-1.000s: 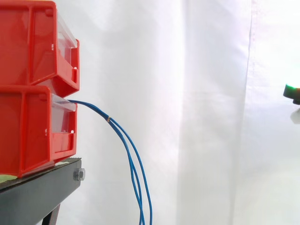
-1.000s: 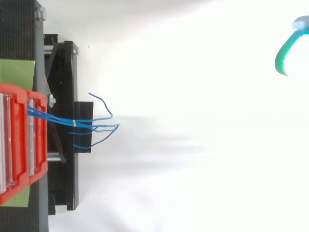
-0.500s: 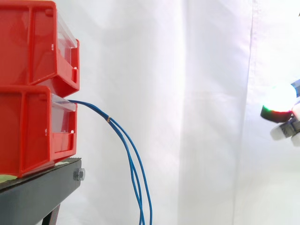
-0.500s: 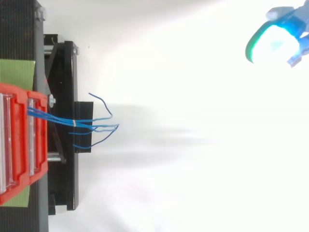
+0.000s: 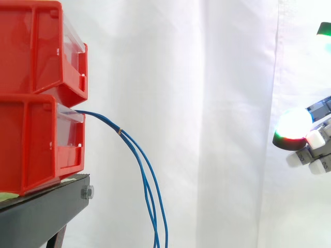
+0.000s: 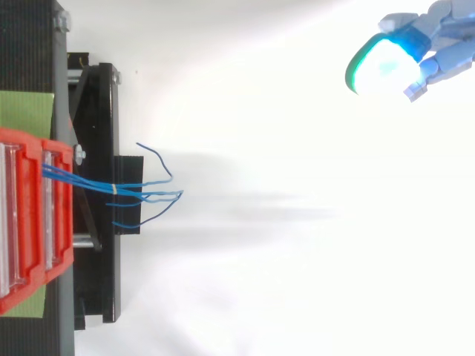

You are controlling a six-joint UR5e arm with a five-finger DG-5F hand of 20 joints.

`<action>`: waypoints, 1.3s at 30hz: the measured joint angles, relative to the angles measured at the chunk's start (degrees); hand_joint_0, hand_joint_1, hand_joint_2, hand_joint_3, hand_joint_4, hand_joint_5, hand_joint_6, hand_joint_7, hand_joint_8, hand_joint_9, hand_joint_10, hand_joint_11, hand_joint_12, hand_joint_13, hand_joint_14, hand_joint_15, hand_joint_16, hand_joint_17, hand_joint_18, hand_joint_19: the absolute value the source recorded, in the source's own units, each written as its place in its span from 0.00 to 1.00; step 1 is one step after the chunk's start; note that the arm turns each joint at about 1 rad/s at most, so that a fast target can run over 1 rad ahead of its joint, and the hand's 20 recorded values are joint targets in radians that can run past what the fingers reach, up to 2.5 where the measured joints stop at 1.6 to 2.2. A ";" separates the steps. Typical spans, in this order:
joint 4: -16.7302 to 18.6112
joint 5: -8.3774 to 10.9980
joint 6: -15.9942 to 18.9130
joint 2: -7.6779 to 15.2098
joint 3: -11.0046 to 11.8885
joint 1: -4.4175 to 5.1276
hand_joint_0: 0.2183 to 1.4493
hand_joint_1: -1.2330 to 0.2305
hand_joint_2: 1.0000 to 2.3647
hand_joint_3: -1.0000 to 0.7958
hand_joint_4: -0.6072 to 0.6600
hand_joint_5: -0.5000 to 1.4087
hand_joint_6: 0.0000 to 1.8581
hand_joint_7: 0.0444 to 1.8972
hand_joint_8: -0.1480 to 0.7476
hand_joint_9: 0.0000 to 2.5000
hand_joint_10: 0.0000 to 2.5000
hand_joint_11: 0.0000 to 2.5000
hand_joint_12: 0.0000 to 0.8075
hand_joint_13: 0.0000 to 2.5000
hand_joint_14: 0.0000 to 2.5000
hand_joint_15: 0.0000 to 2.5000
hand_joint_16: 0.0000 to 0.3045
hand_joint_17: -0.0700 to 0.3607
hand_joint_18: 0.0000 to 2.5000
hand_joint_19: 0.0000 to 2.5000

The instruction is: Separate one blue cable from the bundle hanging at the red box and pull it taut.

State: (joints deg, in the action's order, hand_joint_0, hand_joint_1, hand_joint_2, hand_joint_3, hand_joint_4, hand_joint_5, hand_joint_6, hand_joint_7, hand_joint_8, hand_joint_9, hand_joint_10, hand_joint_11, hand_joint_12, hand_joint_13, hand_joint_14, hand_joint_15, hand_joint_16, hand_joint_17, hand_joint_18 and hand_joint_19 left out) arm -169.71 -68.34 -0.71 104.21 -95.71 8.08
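Several thin blue cables point(image 5: 140, 160) come out of the lower red box point(image 5: 31, 142) and hang down past the stand's edge, held together by a small tan tie point(image 5: 120, 132). From above, the bundle point(image 6: 93, 182) fans into loose ends beyond the tie. My hand point(image 5: 316, 149) reaches in from the right edge, far from the cables, at about the height of the tie. Its fingers point left, straight and holding nothing, one fingertip pad point(image 5: 293, 127) glowing white and green. The top view has the hand point(image 6: 445, 37) at the upper right.
A second red box point(image 5: 31, 46) sits stacked on the lower one, both on a black stand point(image 5: 44, 214). A green mat point(image 6: 26, 111) lies on the stand beside the boxes. A white curtain hangs behind; a wide open gap separates hand and cables.
The hand has come in from the right edge, moving left toward the cables and lower in the side view. The cables and boxes have not moved.
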 measured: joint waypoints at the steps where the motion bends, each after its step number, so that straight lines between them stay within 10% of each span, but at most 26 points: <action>1: 0.03 0.33 -0.22 0.01 0.00 0.11 0.22 0.58 0.00 0.28 0.68 0.13 0.27 0.44 0.50 0.13 0.00 0.11 0.42 0.04 0.00 0.01 0.15 0.39 0.00 0.06; 21: 4.42 5.10 -3.13 2.44 0.00 1.56 0.22 0.57 0.00 0.28 0.69 0.14 0.27 0.43 0.50 0.14 0.00 0.10 0.42 0.05 0.00 0.01 0.15 0.40 0.02 0.05; 39: 6.53 5.64 -3.36 4.75 0.00 1.77 0.22 0.56 0.00 0.28 0.69 0.14 0.27 0.44 0.50 0.14 0.00 0.11 0.42 0.05 0.00 0.01 0.15 0.39 0.02 0.05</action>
State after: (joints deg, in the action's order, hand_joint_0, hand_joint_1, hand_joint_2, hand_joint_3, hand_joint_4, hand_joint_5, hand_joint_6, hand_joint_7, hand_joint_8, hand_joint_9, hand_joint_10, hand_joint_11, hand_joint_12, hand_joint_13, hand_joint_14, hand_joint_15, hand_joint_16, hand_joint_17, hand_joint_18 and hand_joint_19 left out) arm -163.18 -62.70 -4.07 108.97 -95.72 9.85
